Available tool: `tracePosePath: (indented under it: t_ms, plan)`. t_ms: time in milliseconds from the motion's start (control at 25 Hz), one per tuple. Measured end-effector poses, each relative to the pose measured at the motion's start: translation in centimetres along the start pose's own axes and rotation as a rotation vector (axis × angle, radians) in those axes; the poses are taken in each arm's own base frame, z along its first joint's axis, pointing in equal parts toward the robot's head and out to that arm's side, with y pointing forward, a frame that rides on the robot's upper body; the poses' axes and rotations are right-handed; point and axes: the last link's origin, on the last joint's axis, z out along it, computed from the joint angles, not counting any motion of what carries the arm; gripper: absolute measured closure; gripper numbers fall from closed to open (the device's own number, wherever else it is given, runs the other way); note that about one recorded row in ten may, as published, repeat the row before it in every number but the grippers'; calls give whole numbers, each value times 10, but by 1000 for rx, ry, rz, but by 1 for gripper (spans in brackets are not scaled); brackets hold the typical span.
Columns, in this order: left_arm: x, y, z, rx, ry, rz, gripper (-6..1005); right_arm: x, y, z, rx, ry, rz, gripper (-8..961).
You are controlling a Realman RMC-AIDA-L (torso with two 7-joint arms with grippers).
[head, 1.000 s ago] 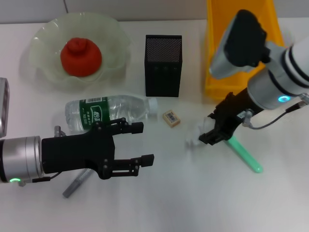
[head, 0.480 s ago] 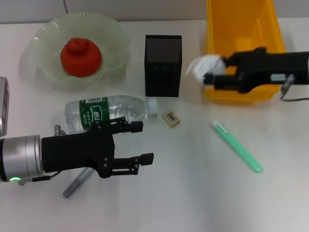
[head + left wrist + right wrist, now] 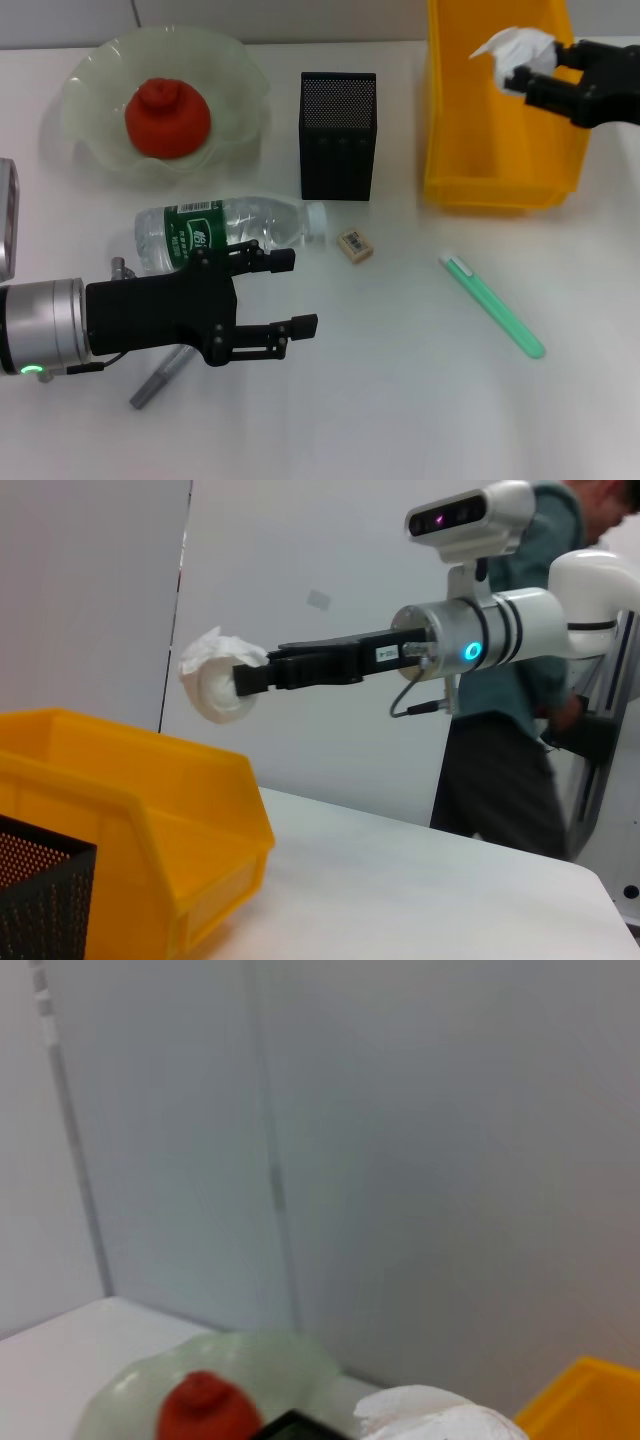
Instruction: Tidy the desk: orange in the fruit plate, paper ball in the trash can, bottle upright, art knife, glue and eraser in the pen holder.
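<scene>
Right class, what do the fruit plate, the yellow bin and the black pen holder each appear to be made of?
Fruit plate: probably translucent pale green glass or plastic; the table shows faintly through its wavy rim.
Yellow bin: likely moulded plastic, opaque with a smooth, slightly glossy wall.
Pen holder: apparently black metal mesh; fine perforations cover its sides, matte finish.

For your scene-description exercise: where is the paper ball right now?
In the head view the paper ball is at the far right, pinched in the right gripper above the yellow bin, not yet dropped in.
</scene>
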Motion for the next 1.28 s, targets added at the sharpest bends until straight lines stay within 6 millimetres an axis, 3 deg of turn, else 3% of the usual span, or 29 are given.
tracePosePath:
  t_ms: [80,320,840,1280]
  plan:
    - [0,0,0,0,0,0,201,2,-14,-1,37,-27,30,385]
    - [0,0,0,1,-1,0,201,1,-31,4,71,-103,67,367]
    - [0,0,0,3,0,-1,201,6,-38,22,112,-95,58,329]
    - [0,0,1,-3,-2,2,201,8,-40,24,131,-85,61,296]
